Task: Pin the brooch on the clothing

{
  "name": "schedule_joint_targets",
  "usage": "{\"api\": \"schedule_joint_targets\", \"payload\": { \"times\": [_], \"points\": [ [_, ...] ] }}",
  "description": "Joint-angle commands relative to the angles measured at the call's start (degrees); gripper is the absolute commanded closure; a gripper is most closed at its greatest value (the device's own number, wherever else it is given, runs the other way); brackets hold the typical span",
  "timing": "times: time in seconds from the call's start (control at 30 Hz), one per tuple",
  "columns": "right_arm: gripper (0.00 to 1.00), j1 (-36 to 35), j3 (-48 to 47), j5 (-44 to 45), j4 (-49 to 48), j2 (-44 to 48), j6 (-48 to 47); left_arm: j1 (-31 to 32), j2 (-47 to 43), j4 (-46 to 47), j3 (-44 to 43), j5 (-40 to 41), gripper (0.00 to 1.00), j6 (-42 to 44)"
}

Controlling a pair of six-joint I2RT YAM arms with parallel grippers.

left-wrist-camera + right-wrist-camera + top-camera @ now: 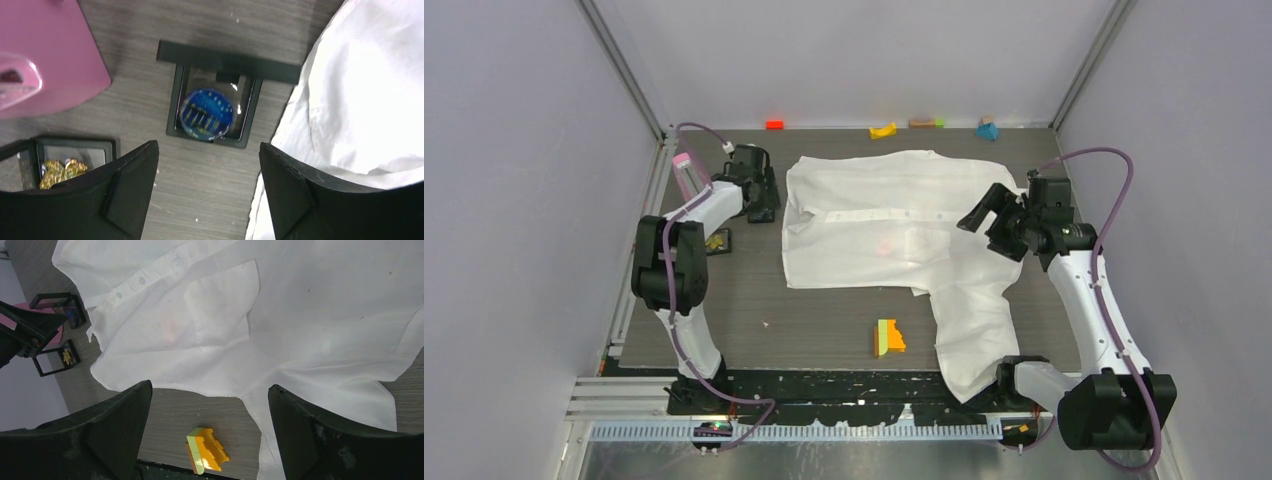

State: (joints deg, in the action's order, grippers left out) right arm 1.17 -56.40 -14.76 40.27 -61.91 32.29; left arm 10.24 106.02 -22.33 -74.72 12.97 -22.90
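Left jaws, released, lower frame; brooch at centre in black box, shirt at right. Right jaws, released, above shirt.

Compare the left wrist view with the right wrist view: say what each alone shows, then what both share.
Left wrist only: the brooch close enough to read its blue lined face, lying in a black box ahead of the spread left fingers.
Right wrist only: the button row, chest pocket, a yellow-and-green block and the spread right fingers.
Both: the white shirt, that box, a second box holding something gold, and the dark table.
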Motion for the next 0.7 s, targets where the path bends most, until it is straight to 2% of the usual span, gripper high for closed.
{"api": "schedule_joint_targets", "payload": {
  "times": [0.0,0.33,0.67],
  "points": [
    [0.08,-0.3,-0.8,-1.6,-2.7,-1.1,0.3,-0.4,3.0,2.6,-4.2,-0.3,0.25,2.2],
    [0.08,-0.2,-0.4,-1.9,-3.3,-2.5,0.0,-1.1,7.1,1.5,-7.6,0.7,0.31,2.1],
    [0.08,-0.3,-0.1,-1.8,-3.4,-2.8,-0.1,-1.9,9.2,1.5,-8.0,1.0,0.31,1.6]
  ]
}}
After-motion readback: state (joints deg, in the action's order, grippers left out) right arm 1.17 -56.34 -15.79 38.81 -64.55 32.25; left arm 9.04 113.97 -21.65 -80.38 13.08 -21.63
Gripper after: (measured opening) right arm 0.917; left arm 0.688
